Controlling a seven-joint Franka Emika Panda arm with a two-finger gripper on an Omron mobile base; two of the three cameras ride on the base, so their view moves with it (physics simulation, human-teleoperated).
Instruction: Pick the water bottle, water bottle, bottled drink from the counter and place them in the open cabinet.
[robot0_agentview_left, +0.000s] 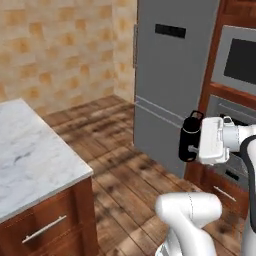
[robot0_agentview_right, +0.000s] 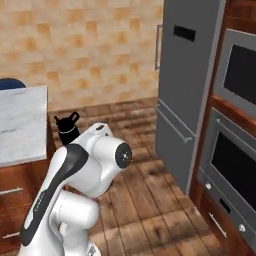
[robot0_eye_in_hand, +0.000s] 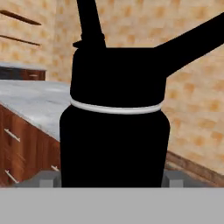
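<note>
— Bottle (robot0_agentview_left: 189, 139) first: where is it?

— Black, with its sport cap and loop on top, it sits upright between the fingers of the hand (robot0_agentview_left: 192, 141), up in the air above the wooden floor (robot0_agentview_left: 125, 165). From the left base camera it hangs in front of the grey fridge (robot0_agentview_left: 170, 75), well apart from the tabletop (robot0_agentview_left: 30, 150).

— And the hand itself?

— Spread wide, closed on the bottle's body. In the hand camera the bottle (robot0_eye_in_hand: 114, 122) stands right before the lens, a thin white ring round it below the cap, with a small grey fingertip (robot0_eye_in_hand: 175, 178) showing at each side of its base.

— What does the right base camera give?

— The cap and loop of the bottle (robot0_agentview_right: 66, 127) peek out above the white arm (robot0_agentview_right: 95, 160), just beside the marble slab's right edge (robot0_agentview_right: 22, 127). The fingers are hidden by the arm there.

— Anything near the tabletop?

— Reddish-brown drawers (robot0_agentview_left: 47, 225) with a silver bar handle below it; the tiled wall (robot0_agentview_left: 60, 50) behind. Ovens (robot0_agentview_right: 232, 150) stand to the right of the fridge.
</note>
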